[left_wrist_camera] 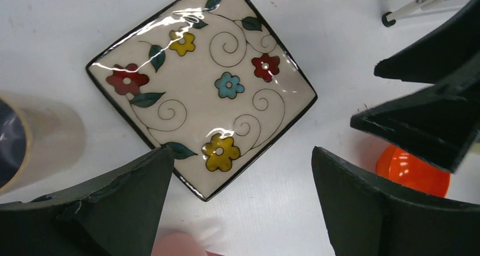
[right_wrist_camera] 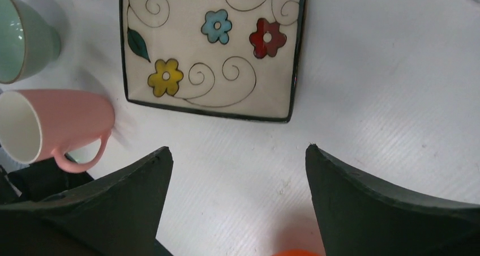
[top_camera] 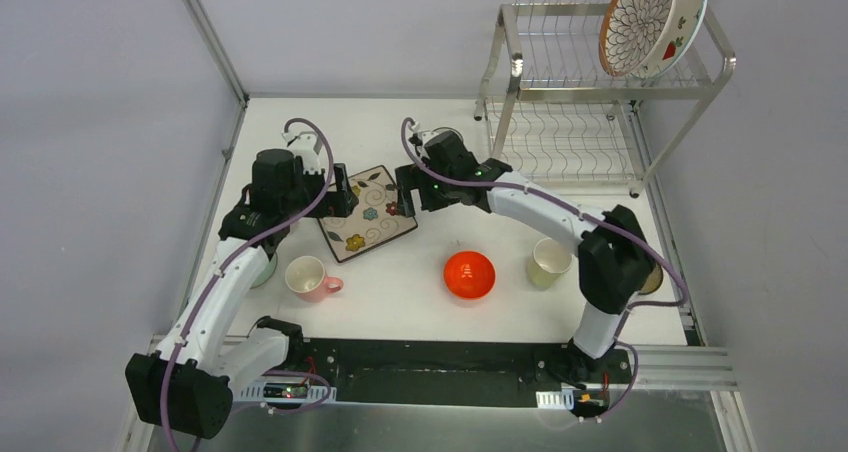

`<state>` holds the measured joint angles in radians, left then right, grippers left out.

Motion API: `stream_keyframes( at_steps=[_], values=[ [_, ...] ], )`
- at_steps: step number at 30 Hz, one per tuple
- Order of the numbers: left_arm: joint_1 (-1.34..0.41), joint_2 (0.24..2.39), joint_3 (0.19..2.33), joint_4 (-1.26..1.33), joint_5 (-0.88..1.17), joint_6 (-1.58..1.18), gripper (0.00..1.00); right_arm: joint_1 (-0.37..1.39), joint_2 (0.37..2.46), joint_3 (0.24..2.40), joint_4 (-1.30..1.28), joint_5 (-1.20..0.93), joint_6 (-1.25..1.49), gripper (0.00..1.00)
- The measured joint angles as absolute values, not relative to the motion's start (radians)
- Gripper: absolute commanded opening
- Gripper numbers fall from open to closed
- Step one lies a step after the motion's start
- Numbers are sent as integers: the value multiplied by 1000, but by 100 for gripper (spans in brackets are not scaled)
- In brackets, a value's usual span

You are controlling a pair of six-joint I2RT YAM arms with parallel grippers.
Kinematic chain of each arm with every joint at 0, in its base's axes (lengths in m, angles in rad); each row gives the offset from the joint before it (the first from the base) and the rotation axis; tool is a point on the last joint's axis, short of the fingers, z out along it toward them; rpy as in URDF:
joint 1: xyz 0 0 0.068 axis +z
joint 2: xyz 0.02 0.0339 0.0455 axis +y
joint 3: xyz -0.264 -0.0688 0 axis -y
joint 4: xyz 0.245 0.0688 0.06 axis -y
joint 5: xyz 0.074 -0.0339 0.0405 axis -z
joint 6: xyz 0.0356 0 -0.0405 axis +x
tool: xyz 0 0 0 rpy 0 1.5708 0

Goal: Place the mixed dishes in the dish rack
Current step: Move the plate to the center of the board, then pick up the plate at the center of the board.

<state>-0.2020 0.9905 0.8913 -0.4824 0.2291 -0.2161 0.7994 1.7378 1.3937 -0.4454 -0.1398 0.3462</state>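
The floral plate (top_camera: pixel 368 214) lies flat on the table between my two grippers. My left gripper (top_camera: pixel 341 194) hangs open over its left edge; in the left wrist view its open jaws (left_wrist_camera: pixel 240 160) straddle the plate's near corner (left_wrist_camera: pixel 204 97). At the plate's right edge is my right gripper (top_camera: pixel 405 197), also open (right_wrist_camera: pixel 238 149) and empty, with the plate (right_wrist_camera: pixel 212 52) just beyond its fingertips. The dish rack (top_camera: pixel 520 92) stands at the far right. A brown-petal plate (top_camera: pixel 637 22) and a strawberry plate (top_camera: pixel 688 12) lean on its upper shelf.
A pink cup (top_camera: pixel 310 278) stands upright near the plate. The red-orange bowl (top_camera: pixel 469 274) and yellow cup (top_camera: pixel 548 262) sit in front. A pale green bowl (right_wrist_camera: pixel 22 41) and a pale cup (left_wrist_camera: pixel 39 137) are under the left arm.
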Motion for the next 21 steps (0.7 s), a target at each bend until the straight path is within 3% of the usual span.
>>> stream_keyframes(
  at_steps=[4, 12, 21],
  values=[
    [-203, 936, 880, -516, 173, -208, 95, 792, 1867, 1491, -445, -167, 300, 66],
    [-237, 882, 878, -539, 85, -189, 93, 717, 2101, 1661, -462, -263, 287, 62],
    [-256, 878, 878, -558, 39, -173, 90, 653, 2226, 1758, -468, -367, 300, 59]
  ],
)
